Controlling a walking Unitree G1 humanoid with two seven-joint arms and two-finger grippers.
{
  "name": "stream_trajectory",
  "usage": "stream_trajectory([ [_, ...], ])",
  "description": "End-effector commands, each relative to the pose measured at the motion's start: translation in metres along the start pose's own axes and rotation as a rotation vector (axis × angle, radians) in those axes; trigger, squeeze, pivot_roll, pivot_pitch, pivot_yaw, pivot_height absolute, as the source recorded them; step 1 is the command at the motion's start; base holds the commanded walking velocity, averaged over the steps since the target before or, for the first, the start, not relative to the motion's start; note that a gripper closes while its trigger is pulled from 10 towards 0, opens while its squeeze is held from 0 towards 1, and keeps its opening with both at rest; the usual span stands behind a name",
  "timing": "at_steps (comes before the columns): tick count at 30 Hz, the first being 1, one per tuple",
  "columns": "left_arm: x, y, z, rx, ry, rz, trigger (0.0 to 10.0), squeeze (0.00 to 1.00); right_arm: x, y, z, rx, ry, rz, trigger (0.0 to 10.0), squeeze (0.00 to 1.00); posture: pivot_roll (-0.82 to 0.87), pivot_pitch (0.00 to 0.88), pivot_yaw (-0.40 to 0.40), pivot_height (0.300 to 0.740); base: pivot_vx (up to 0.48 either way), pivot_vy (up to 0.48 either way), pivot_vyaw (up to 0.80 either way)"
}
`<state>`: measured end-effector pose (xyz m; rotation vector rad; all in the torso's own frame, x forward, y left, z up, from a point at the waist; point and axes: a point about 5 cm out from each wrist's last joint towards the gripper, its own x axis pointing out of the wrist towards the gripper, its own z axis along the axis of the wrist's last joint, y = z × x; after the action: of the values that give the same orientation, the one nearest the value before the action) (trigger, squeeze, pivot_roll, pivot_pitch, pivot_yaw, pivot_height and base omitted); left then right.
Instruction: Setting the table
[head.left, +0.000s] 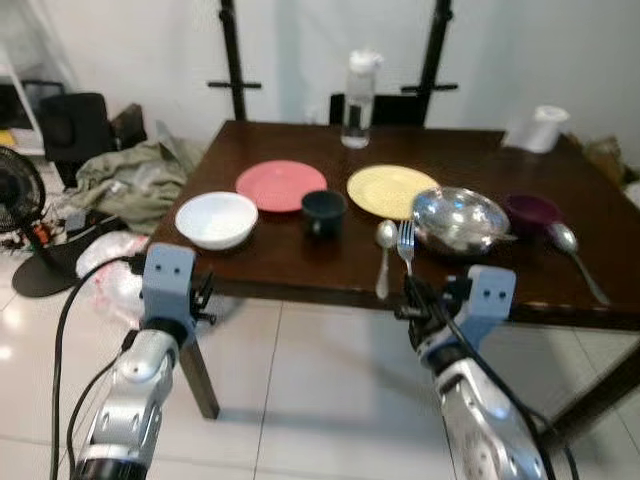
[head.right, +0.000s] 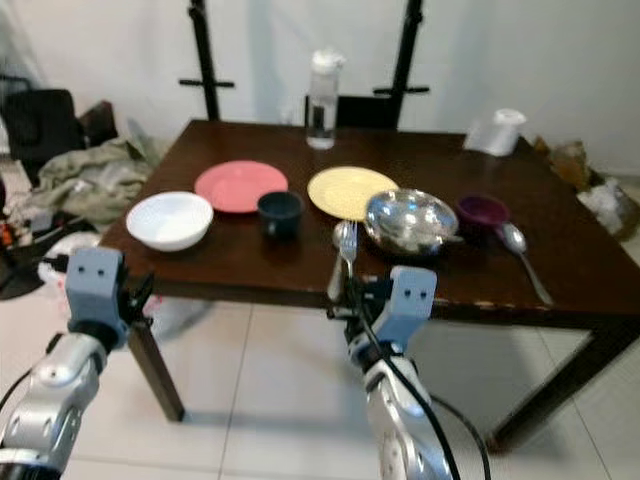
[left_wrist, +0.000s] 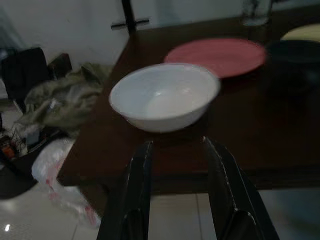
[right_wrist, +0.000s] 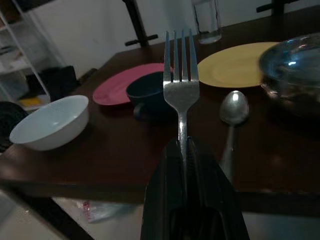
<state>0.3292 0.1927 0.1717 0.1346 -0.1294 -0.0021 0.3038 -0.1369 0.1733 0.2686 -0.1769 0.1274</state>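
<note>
fork (right_wrist: 181, 85) clamped in right gripper (right_wrist: 183, 146), tines fwd

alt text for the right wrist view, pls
The right gripper is shut on a fork held tines-up over the near edge of a dark table. Beyond lie a spoon, dark cup, white bowl, pink plate, yellow plate and steel bowl.

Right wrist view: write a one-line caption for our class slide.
Right pincer shut on a fork, tines up, before a dark table with plates, bowls and a spoon.
</note>
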Motion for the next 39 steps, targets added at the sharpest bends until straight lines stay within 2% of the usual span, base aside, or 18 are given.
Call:
stream_trajectory([
  [1, -0.002, 0.000, -0.005, 0.001, 0.025, -0.006, 10.0, 0.00, -0.001, -0.004, -0.002, -0.023, 0.013, -0.033, 10.0, 0.00, 0.04, 0.068, 0.082, 0.740, 0.480, 0.000, 0.00],
  [6, -0.002, -0.002, -0.003, 0.009, 0.018, -0.019, 10.0, 0.00, 0.002, -0.013, 0.003, -0.085, 0.015, -0.107, 10.0, 0.00, 0.04, 0.069, 0.083, 0.740, 0.480, 0.000, 0.00],
  [14, -0.004, -0.006, -0.001, 0.039, 0.014, -0.048, 10.0, 0.00, 0.003, -0.016, 0.003, -0.090, 0.035, -0.133, 10.0, 0.00, 0.04, 0.067, 0.081, 0.740, 0.391, 0.000, 0.00],
  [16, -0.009, -0.015, 0.003, 0.065, -0.011, -0.124, 10.0, 0.00, 0.000, -0.016, -0.001, -0.093, 0.094, -0.155, 10.0, 0.00, 0.04, 0.068, 0.081, 0.740, 0.000, 0.000, 0.00],
  [24, -0.014, -0.021, 0.005, 0.092, -0.027, -0.175, 10.0, 0.00, -0.010, -0.012, -0.003, -0.013, 0.197, -0.165, 10.0, 0.00, 0.04, 0.071, 0.077, 0.740, 0.000, 0.000, 0.00],
  [30, -0.016, -0.023, 0.006, 0.089, -0.028, -0.183, 10.0, 0.00, -0.018, -0.005, -0.013, 0.086, 0.315, -0.189, 10.0, 0.00, 0.04, 0.078, 0.073, 0.740, 0.000, 0.000, 0.00],
  [33, -0.016, -0.023, 0.006, 0.088, -0.029, -0.185, 10.0, 0.00, -0.018, -0.004, -0.017, 0.112, 0.331, -0.204, 10.0, 0.00, 0.04, 0.080, 0.072, 0.740, 0.000, 0.000, 0.00],
  [34, -0.017, -0.022, 0.007, 0.089, -0.030, -0.186, 10.0, 0.00, -0.017, -0.001, -0.023, 0.152, 0.345, -0.213, 10.0, 0.00, 0.05, 0.084, 0.073, 0.740, 0.000, 0.000, 0.00],
  [39, -0.017, -0.021, 0.009, 0.092, -0.031, -0.184, 10.0, 0.00, -0.010, 0.002, -0.029, 0.162, 0.349, -0.210, 10.0, 0.00, 0.06, 0.090, 0.076, 0.740, 0.000, 0.000, 0.00],
])
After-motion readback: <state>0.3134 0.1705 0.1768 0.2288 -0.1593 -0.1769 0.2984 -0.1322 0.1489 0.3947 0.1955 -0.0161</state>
